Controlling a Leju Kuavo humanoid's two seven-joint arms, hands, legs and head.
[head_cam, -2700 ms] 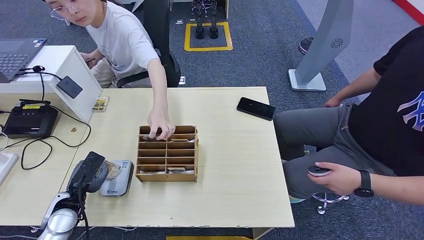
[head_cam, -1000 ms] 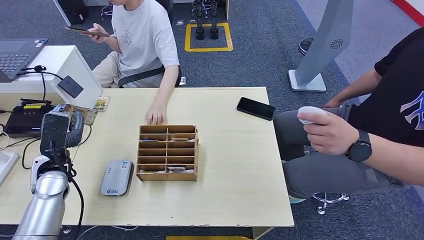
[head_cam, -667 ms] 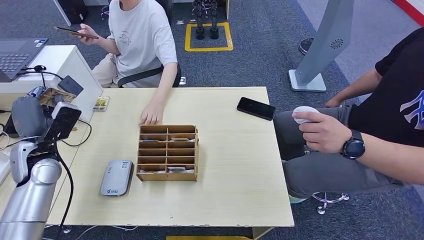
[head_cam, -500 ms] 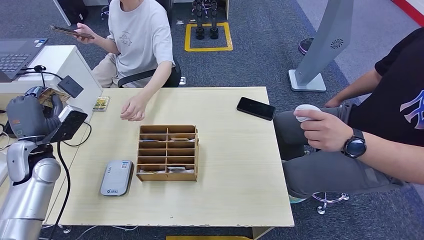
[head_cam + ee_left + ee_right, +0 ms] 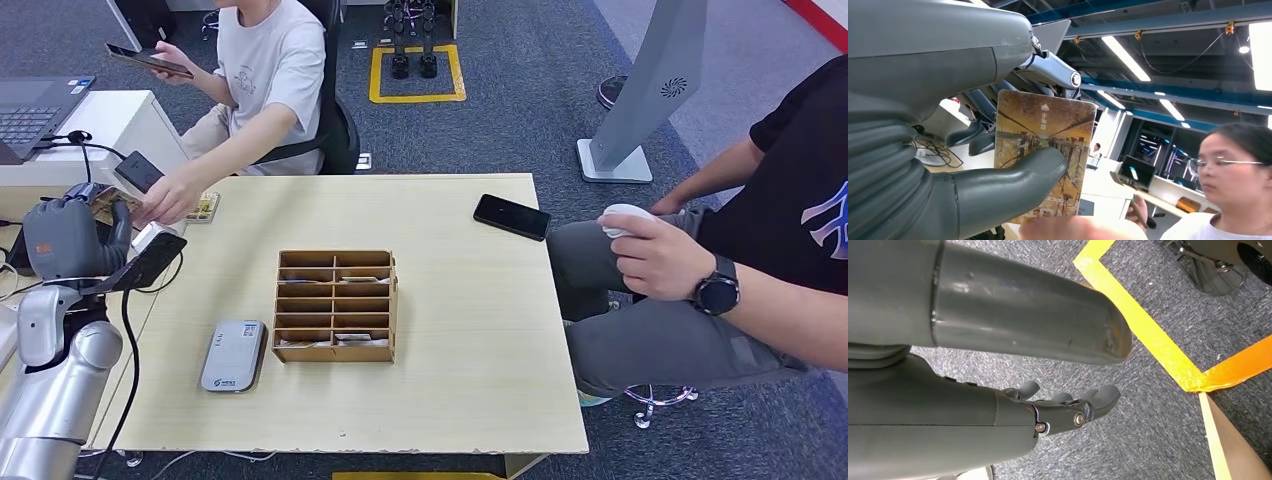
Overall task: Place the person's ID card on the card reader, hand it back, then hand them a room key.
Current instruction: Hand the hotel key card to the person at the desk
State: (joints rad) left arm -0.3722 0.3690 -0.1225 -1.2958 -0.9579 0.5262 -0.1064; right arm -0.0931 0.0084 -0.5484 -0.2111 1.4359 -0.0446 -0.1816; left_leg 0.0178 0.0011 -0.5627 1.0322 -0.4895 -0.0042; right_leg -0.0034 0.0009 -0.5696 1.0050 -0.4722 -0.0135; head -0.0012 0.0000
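The left robot hand (image 5: 65, 240) pinches the card (image 5: 1045, 150) between thumb and fingers, raised beyond the counter (image 5: 460, 300) edge, where a person's hand (image 5: 172, 197) reaches it. The right robot hand (image 5: 1068, 407) hangs empty, fingers spread, over carpet.

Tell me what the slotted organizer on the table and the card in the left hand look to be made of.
Organizer: thin brown wood or fibreboard, matte; flat panels slot together into a grid, with paler cut edges. Card: probably glossy printed plastic; a stiff flat rectangle with rounded corners and a picture across its face, pinched in the left hand. Laminated paper can't be ruled out.
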